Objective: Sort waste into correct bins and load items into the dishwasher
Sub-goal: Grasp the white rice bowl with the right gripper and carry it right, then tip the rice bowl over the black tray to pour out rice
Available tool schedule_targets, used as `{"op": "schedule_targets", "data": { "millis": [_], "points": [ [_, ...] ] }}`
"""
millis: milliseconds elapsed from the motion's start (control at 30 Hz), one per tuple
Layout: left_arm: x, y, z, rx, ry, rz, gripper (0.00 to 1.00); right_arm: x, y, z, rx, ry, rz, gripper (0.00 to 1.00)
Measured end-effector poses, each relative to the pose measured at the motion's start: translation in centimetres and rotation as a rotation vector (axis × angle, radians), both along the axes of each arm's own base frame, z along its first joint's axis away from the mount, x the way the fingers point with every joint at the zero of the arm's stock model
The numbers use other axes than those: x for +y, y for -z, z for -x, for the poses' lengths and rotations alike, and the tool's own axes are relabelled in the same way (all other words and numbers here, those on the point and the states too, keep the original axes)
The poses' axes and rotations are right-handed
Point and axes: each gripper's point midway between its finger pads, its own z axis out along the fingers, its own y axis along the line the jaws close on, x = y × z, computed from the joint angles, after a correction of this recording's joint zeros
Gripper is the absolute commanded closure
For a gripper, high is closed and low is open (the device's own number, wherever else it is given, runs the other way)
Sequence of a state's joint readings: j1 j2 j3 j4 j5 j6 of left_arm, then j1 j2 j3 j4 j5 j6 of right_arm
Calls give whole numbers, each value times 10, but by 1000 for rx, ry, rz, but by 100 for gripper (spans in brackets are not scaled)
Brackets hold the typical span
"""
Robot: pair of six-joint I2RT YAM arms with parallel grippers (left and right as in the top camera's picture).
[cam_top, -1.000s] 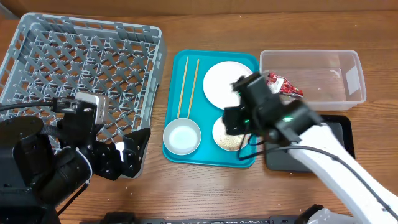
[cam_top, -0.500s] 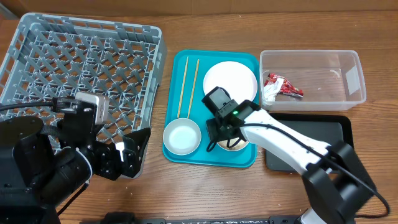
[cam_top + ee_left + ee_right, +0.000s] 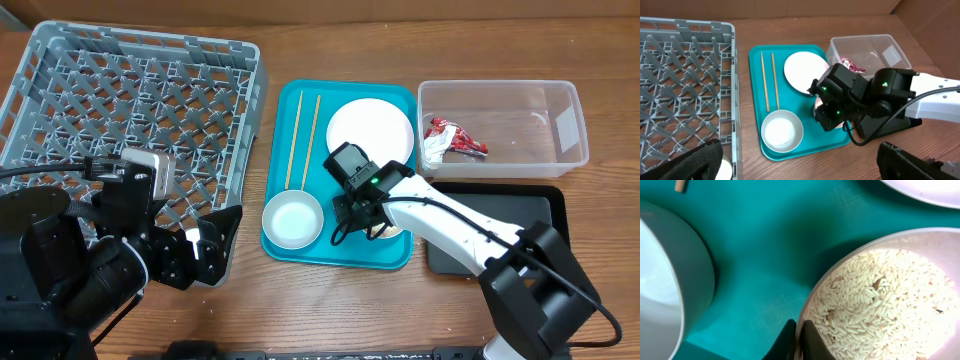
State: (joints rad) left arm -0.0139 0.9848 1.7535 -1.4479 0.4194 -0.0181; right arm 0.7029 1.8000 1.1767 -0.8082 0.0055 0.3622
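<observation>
In the right wrist view my right gripper (image 3: 799,340) is shut on the left rim of the smaller white dish (image 3: 812,295), which holds white rice grains (image 3: 880,300). Overhead, the right gripper (image 3: 361,224) covers most of that dish on the teal tray (image 3: 290,100). Also on the tray are the large white plate (image 3: 375,130), the white bowl (image 3: 292,220) and two chopsticks (image 3: 298,140). The red-and-white wrapper (image 3: 455,138) lies in the clear tub (image 3: 560,105). My left gripper (image 3: 205,250) hangs open by the grey dish rack's (image 3: 130,100) near right corner, holding nothing.
A black tray (image 3: 545,215) lies in front of the clear tub, partly under my right arm. The dish rack fills the left of the table. In the left wrist view bare wood (image 3: 805,165) shows between the teal tray and the table's near edge.
My right arm was already over the small dish. Its jaws came down and shut on the rim. The left arm stayed still.
</observation>
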Motion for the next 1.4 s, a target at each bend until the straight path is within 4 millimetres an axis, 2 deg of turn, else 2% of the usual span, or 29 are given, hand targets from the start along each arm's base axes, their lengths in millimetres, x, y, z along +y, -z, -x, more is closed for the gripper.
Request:
{"op": "schedule_targets", "data": {
  "millis": [167,300,400,500,600,733,800,1000,1167,1300,1400],
  "points": [
    [0,0,0,0,0,0,0,-2,-2,1,7,22,11,96],
    [0,0,0,0,0,0,0,-6,-12,-1,9,80,25,96],
    [0,0,0,0,0,0,0,-8,-27,3,7,138,4,96],
    [0,0,0,1,0,0,0,-14,-54,8,-11,207,-40,96],
    [0,0,0,0,0,0,0,-31,-91,16,-34,284,-93,96],
    [0,0,0,0,0,0,0,-74,-140,29,-64,406,-166,96],
    [0,0,0,0,0,0,0,-95,-158,35,-73,449,-207,96],
    [0,0,0,0,0,0,0,-142,-187,47,-72,485,-347,96],
    [0,0,0,0,0,0,0,-171,-189,49,-51,489,-481,96],
    [0,0,0,0,0,0,0,-183,-165,53,-11,473,-635,96],
    [0,0,0,1,0,0,0,-180,-143,58,38,437,-775,96]
  ]
}}
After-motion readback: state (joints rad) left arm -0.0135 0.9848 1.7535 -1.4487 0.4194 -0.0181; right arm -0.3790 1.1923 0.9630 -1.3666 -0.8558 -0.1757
